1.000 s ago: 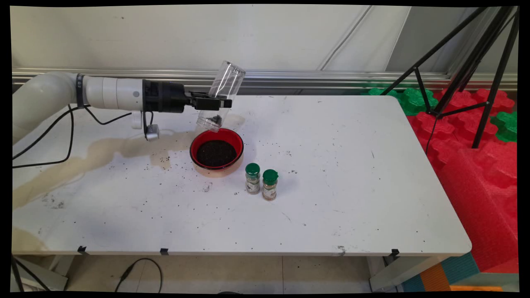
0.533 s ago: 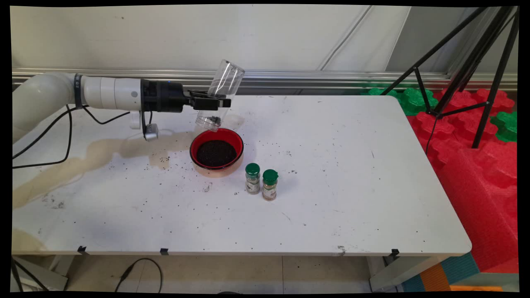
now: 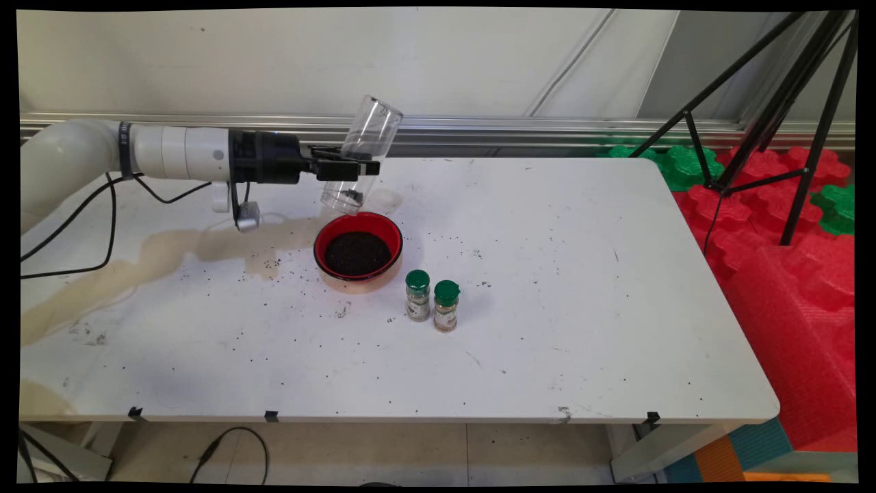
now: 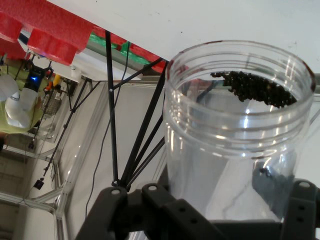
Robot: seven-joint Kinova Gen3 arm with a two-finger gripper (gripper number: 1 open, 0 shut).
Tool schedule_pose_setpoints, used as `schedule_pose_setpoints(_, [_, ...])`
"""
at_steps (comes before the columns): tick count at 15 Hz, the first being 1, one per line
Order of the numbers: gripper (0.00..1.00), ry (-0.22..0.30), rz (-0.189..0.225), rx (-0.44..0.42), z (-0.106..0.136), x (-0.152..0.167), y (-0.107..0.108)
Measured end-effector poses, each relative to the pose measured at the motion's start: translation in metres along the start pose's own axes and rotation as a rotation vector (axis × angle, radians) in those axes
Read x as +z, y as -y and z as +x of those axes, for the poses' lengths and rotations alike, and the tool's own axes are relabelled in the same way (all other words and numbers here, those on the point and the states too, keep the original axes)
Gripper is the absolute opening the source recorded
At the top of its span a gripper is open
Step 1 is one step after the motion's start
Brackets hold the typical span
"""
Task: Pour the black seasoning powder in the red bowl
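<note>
Basically: gripper (image 3: 356, 166) clamped around a clear jar (image 3: 361, 153), tipped mouth-down just above the far rim of the red bowl (image 3: 329, 241) of dark grains. Few grains clinging near the jar mouth (image 4: 255, 87). Could easily spill onto the table (image 3: 582, 308) if tilted off-centre; plenty scattered there already.

A jar (image 3: 361, 155) is tilting mouth-down above the far left rim of a bowl (image 3: 358, 253); two spice bottles (image 3: 432, 300) are standing side by side, right and nearer
</note>
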Motion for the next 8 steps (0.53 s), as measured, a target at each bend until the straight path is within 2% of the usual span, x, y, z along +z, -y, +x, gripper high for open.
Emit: schedule_pose_setpoints(8, [0.0,0.006,0.005,0.005,-0.001,-0.0033,0.0008])
